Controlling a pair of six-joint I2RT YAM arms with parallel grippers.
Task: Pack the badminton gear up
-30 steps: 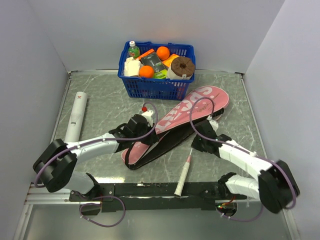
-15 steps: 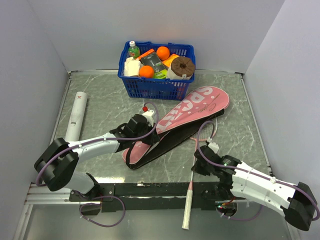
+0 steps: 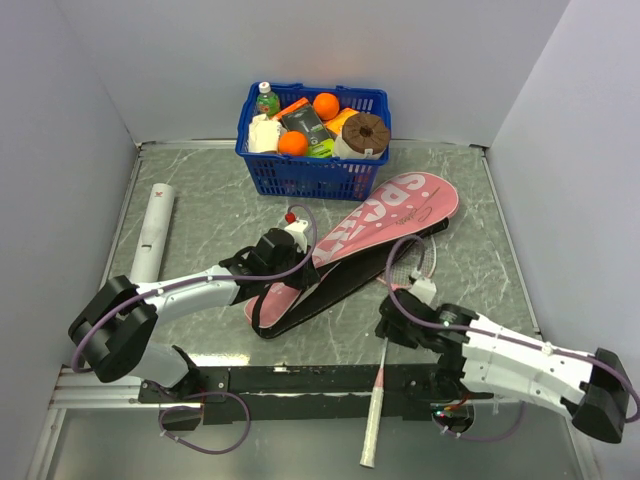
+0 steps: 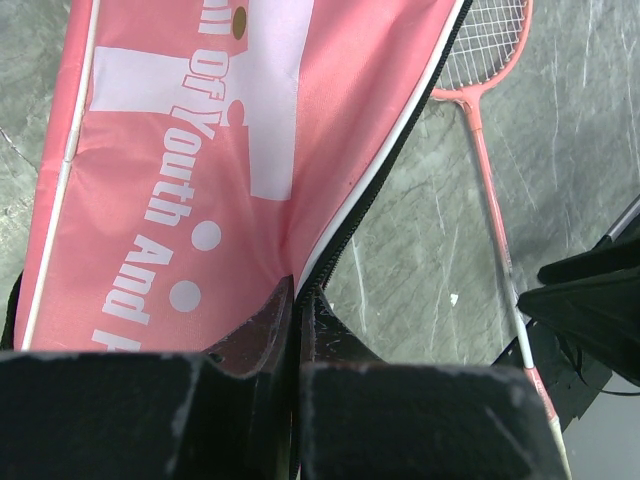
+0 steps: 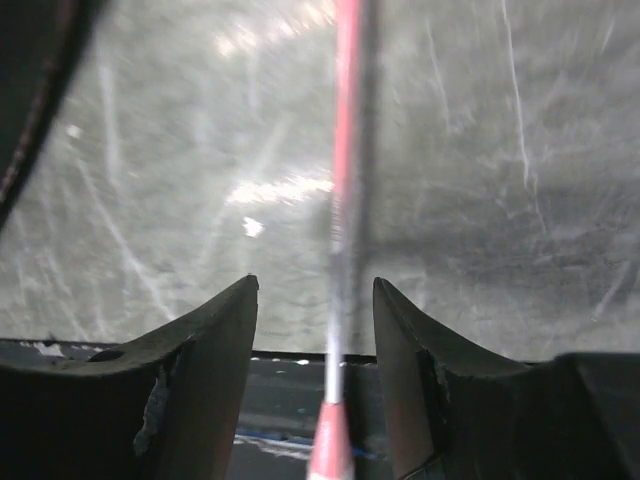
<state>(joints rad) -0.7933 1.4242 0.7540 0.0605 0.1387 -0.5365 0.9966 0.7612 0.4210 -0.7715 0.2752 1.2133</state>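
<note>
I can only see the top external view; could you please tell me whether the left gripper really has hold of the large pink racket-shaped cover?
Observer: Yes. The left wrist view shows the left gripper shut, pinching the pink racket-shaped fabric cover right beside its black zip edge.
Operator: Thank you. Is the right gripper clamped on the racket?
Observer: No. In the right wrist view the right gripper is open, and the thin pink racket shaft runs between its fingers unclamped; the picture is blurred there.
</note>
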